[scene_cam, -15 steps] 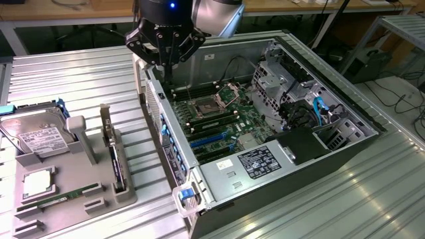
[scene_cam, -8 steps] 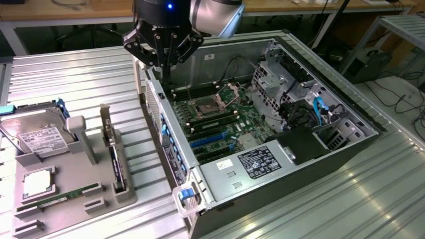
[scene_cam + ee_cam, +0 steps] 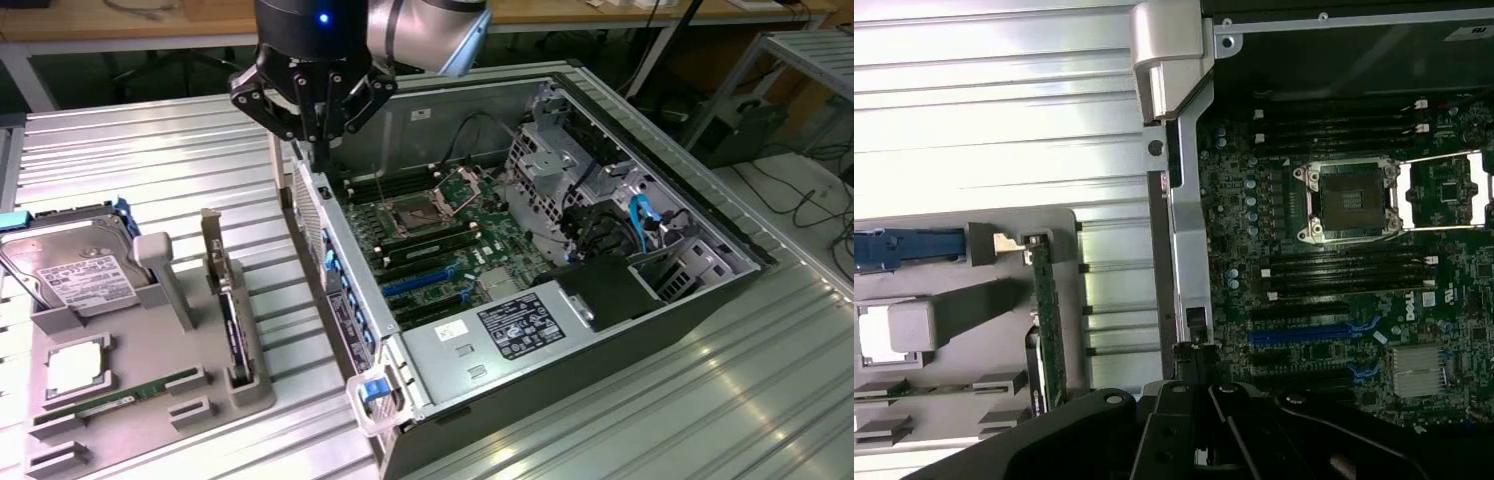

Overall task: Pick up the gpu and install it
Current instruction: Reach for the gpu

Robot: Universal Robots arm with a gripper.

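Gpu (image 3: 236, 330), a thin dark card with a silver bracket, is standing edgewise in the grey slotted tray (image 3: 160, 350). In the exterior view it is lying at seven o'clock from the clenched, empty black end effector (image 3: 320, 148), its long axis running twelve-to-six.

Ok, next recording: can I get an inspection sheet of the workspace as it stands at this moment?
Surface: ribbed silver metal table carrying an open black computer case and a grey parts tray.
Job's things: thin dark gpu card with silver bracket standing on edge in the tray, untouched.
Clutter: boxy silver hard drive, square processor chip and narrow green RAM stick, all in the tray.
Grippers: black gripper shut, empty, above the case's edge nearest the tray.
Cables: blue cable and black wires inside the case.
Surroundings: wooden bench; loose floor cables.
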